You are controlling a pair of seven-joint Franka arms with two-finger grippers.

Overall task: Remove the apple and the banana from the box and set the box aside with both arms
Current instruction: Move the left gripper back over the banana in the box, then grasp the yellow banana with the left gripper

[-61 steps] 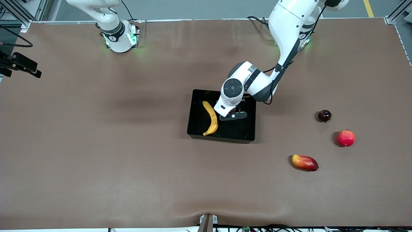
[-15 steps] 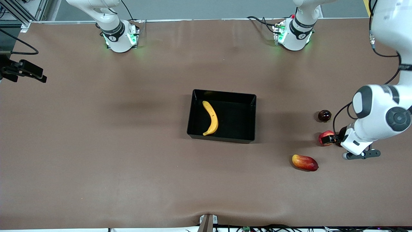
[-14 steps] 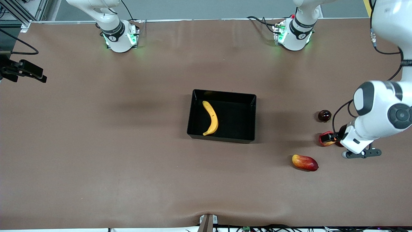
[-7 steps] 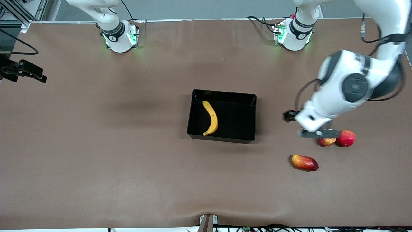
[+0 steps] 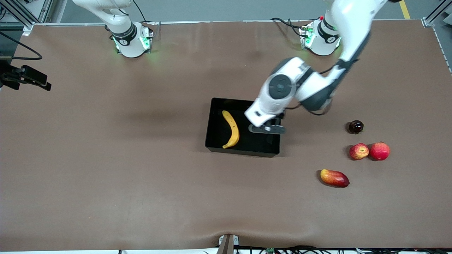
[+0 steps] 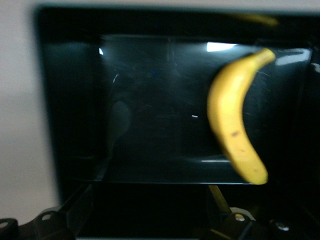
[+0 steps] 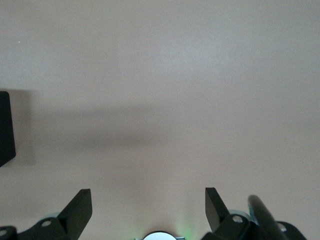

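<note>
The black box (image 5: 212,141) sits mid-frame on the brown surface (image 5: 106,158), the banana (image 5: 231,128) lying inside it. The left gripper (image 5: 266,128) hangs over the box's bare half, its fingers apart. At the frame's right, clear of the box, lie the plum (image 5: 356,126), the apple (image 5: 358,151) touching the round fruit (image 5: 379,151), and the mango (image 5: 334,177). The right gripper (image 7: 150,210) waits, fingers (image 7: 77,210) apart, over bare surface.
</note>
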